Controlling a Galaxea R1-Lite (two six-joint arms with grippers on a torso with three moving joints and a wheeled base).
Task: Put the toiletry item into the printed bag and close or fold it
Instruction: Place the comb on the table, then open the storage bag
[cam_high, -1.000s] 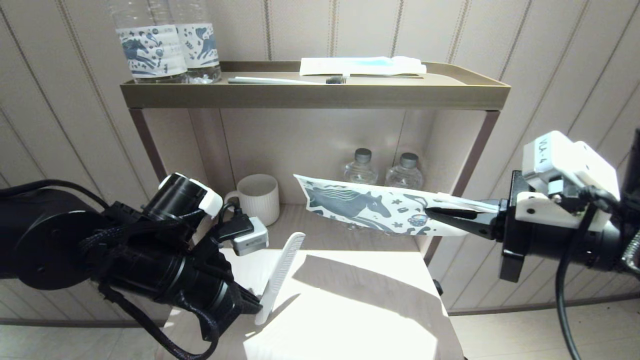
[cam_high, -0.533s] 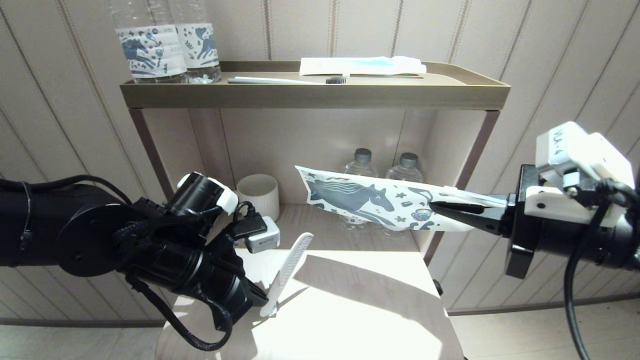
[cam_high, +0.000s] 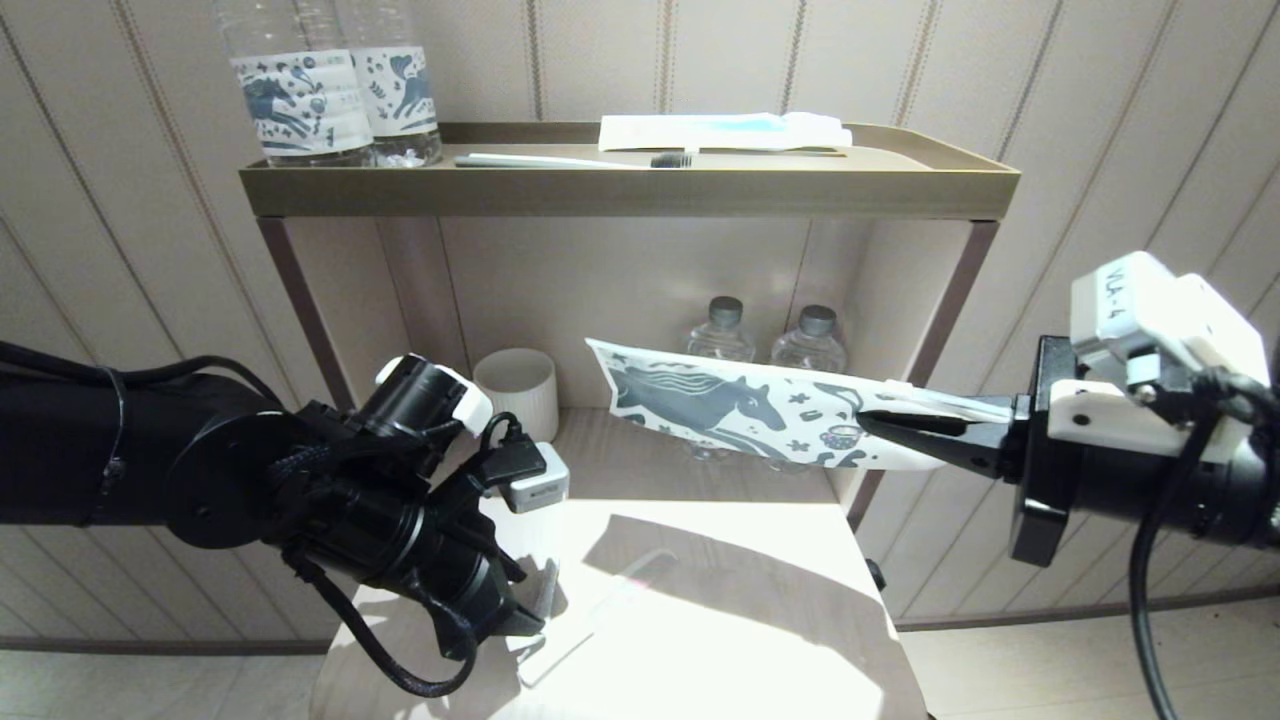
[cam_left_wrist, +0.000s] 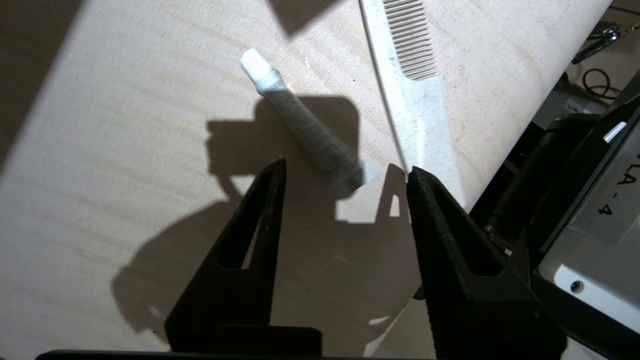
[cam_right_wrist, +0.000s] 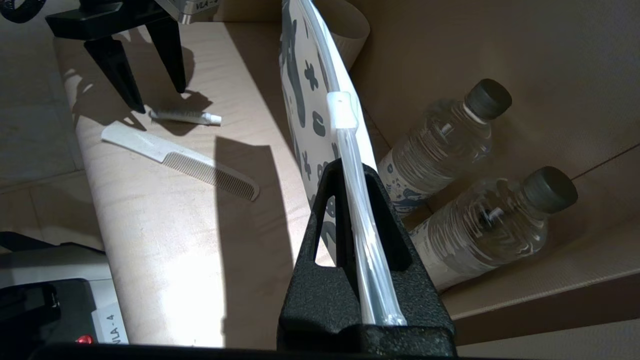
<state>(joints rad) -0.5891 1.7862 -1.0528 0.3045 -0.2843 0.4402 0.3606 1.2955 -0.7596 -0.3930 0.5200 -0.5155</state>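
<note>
Left gripper (cam_left_wrist: 345, 175) hovering wide open, empty, over comb (cam_right_wrist: 180, 159) lying flat on sunlit table (cam_high: 760, 620) beside small tube (cam_left_wrist: 300, 125). Right gripper (cam_high: 880, 420) clamped on printed bag (cam_high: 730, 410), held aloft, far right. Risk: grabbing tube instead, or slipping off flat handle.

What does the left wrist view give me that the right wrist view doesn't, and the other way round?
Only the left wrist view shows the left gripper's open fingertips close up, one by the comb's handle end. Only the right wrist view shows the right gripper shut on the printed bag's zipper edge, with two bottles behind. Both show the comb lying flat on the table, free of either gripper, beside a small white tube.
</note>
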